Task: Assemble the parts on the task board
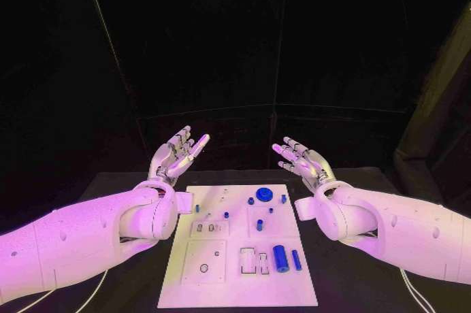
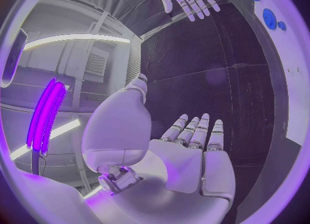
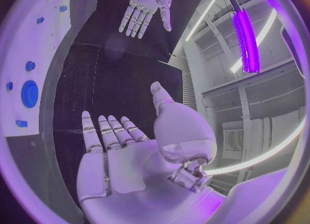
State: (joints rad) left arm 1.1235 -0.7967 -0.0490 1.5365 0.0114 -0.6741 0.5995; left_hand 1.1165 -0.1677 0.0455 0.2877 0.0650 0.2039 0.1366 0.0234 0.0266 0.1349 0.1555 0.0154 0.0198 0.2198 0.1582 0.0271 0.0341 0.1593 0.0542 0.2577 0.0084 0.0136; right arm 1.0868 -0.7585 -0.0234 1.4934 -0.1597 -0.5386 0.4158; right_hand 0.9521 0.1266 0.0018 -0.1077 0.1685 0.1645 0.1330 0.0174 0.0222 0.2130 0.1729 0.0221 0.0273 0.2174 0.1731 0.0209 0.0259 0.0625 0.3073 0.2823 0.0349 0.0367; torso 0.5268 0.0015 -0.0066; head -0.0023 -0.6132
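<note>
Left hand (image 1: 180, 155): raised beyond the board's far left corner, fingers spread, holding nothing.
Right hand (image 1: 306, 165): raised beyond the far right corner, likewise spread.
Board (image 1: 231, 286): flat mid-surface (image 1: 353, 286) between both arms.
Parts (image 1: 281, 258): blue, on the board.

The task board (image 1: 239, 286) looks like smooth matt white plastic. The parts on it, such as the round disc (image 1: 264, 194) and the cylinder (image 1: 281, 258), look like smooth blue plastic with a slight sheen. The table (image 1: 118, 184) is matt black (cloth or board, cannot tell). Both hands, left hand (image 1: 180, 154) and right hand (image 1: 303, 160), have white fingers with silvery metallic-looking joints, while the 2 arms wear glossy white plastic shells.
</note>
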